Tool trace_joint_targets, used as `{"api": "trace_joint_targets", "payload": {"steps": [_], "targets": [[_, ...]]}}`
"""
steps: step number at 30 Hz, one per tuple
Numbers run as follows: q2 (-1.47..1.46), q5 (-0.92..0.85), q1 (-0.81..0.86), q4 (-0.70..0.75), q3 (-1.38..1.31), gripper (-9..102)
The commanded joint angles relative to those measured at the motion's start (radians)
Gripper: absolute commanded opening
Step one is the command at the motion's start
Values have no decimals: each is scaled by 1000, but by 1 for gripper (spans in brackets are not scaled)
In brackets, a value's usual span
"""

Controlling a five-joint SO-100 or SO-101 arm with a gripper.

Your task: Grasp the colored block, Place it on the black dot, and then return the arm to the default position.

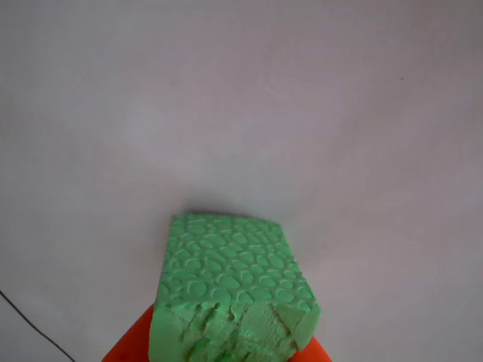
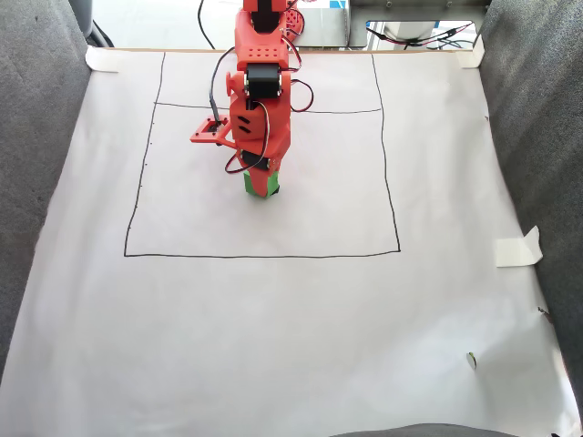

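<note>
Paper sheet (image 2: 291,346): white, covers most of table, taped at corners; grey fabric (image 2: 36,182) along both sides in fixed view. Thin drawn rectangle (image 2: 264,255) on it, w/ one cross line near the top.

Arm (image 2: 260,100): orange, reaching down from top edge in fixed view, red and black wires along it, wrist over middle of rectangle.

Tape scrap (image 2: 517,248): loose piece, right edge of sheet, well apart from arm.

Block (image 1: 230,290): green foam cube, pebbled face up in the other view, near face torn and rough. Also seen in fixed view (image 2: 261,185) directly under the wrist, inside the rectangle, at or just above paper; cannot tell if it touches.

Gripper (image 1: 226,354): two orange tips poke out either side of block at bottom edge of the other view. Fingers pinching the block betw. them, by the look of it.

Black dot: not made out; possibly hidden under block or arm. Faint dark shade at block's far edge, cannot say what.

Risks, as judged:
- Release w/ block off target, since dot can't be checked.
- Foam soft, edge crumbly: may stick to a finger on opening and get dragged or tipped when arm lifts.
- Drop from height: light cube could bounce or roll off spot.
</note>
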Motion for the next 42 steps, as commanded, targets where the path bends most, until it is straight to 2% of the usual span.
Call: {"api": "trace_joint_targets", "payload": {"steps": [1, 27, 30, 42], "targets": [[49, 9, -15, 12, -21, 0], [57, -5, -26, 23, 35, 0], [71, -15, -26, 25, 48, 8], [225, -20, -12, -18, 219, 22]]}}
